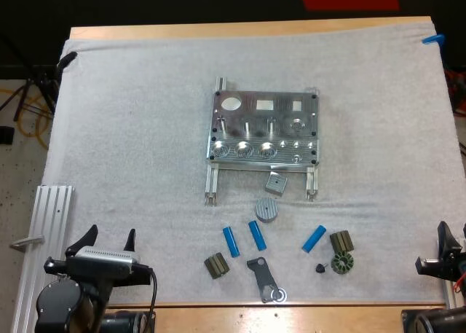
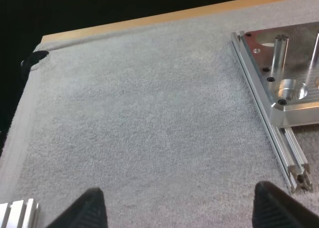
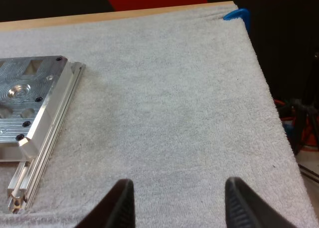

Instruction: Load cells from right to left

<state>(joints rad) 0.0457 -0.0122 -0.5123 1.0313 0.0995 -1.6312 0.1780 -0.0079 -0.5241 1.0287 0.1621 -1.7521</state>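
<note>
High view looks down on mat (image 1: 131, 129); low wrist views share the fixture (image 1: 264, 132).

Wooden table (image 1: 218, 30), white mat (image 1: 131, 143) covering it, pale speckled floor (image 1: 18, 173) at left

A workshop: machined metal fixture (image 1: 263, 129) and aluminium rail (image 1: 47, 231) on a white mat (image 1: 131, 129).

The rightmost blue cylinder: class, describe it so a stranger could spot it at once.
Find the metal fixture, then the loose parts nearer the camera. The rightmost blue cylinder lies beside a dark ribbed block, tilted opposite the other two.
</note>
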